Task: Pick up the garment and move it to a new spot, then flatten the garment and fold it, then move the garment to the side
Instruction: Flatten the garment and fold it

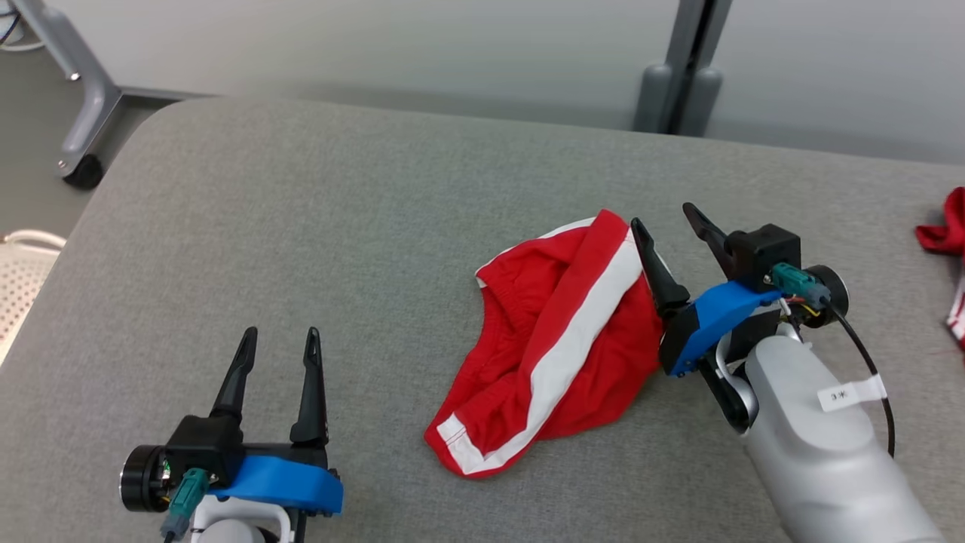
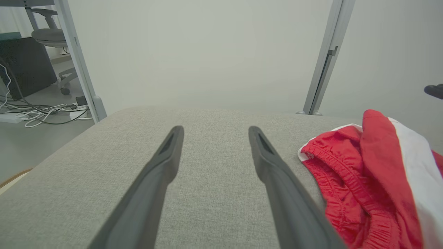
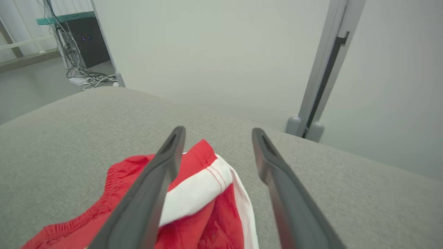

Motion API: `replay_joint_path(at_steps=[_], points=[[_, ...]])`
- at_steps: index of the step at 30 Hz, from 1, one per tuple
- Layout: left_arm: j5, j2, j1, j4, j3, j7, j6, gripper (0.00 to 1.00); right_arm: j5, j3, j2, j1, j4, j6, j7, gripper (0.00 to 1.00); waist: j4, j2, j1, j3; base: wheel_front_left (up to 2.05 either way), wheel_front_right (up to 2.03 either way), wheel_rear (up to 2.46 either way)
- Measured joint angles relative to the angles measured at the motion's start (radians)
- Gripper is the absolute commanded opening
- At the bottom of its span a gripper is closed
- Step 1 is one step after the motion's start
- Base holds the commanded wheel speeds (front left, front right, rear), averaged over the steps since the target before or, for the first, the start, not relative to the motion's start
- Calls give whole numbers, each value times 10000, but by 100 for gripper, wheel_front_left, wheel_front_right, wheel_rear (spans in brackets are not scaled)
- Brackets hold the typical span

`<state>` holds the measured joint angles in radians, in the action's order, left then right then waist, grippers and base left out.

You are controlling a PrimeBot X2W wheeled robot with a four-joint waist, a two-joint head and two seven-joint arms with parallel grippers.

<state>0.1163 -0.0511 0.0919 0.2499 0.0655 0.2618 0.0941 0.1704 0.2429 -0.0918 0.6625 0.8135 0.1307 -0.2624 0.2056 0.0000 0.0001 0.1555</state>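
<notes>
garment (image 1: 558, 347) crumpled mid-frame on bench (image 1: 301, 226) | right claw (image 1: 665, 215) released, at its right edge; left claw (image 1: 281, 332) released, lower left | risk: you pinch only the top layer, it lifts bunched, fold skews

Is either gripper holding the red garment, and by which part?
Nothing is held. Left gripper open over the grey surface; right gripper open at the edge of the red garment, not closed on it.
</notes>
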Motion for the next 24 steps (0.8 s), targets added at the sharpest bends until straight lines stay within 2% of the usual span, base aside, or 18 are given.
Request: replay_joint_path(at_steps=[9, 17, 18, 19, 24], points=[[232, 4, 350, -46, 215, 0, -155, 100, 408, 414, 38, 1360, 2646, 0, 19, 100, 626, 1, 1, 732, 0, 0, 0], [343, 4, 532, -10, 451, 0, -240, 100, 1221, 922, 274, 1556, 3914, 0, 151, 100, 839, 1, 0, 873, 0, 0, 0], [353, 4, 551, -8, 477, 0, -244, 100, 1292, 1018, 280, 1555, 3960, 0, 148, 95, 845, 1, -1, 878, 0, 0, 0], [374, 4, 553, 0, 495, 0, -257, 100, 1386, 1066, 288, 1557, 3927, 0, 136, 0, 845, 1, 0, 877, 0, 0, 0], [424, 6, 552, 40, 518, 0, -322, 100, 1760, 1333, 290, 1561, 3921, 0, 54, 0, 760, 1, -1, 815, 0, 0, 0]])
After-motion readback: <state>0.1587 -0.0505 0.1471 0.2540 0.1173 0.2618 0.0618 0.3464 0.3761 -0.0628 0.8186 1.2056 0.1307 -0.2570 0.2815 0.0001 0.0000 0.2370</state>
